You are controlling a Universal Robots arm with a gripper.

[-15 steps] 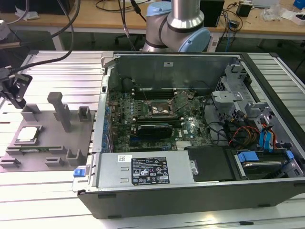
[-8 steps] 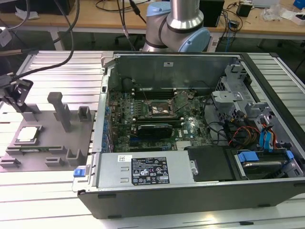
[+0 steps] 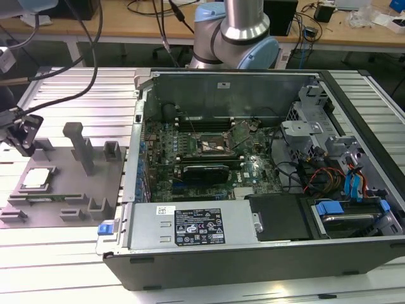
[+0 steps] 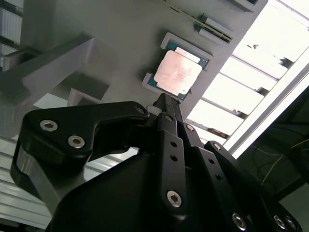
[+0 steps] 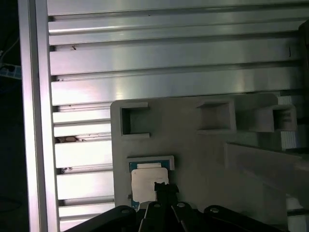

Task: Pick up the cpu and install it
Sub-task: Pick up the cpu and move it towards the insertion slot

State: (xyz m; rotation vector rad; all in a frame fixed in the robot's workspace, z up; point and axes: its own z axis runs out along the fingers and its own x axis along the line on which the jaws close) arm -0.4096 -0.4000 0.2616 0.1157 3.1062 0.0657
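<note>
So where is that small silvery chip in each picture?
Exterior view: the cpu sits on the grey plate at the exterior view's left, near the hand.
Second wrist view: the cpu lies just beyond the hand's tip.
First wrist view: the cpu, at the hand's tip.
Shared landmark: the grey plate.

Gripper [image 3: 26,149] at exterior view's far left, pointing dwn, fingers [image 4: 169,121] together
</note>
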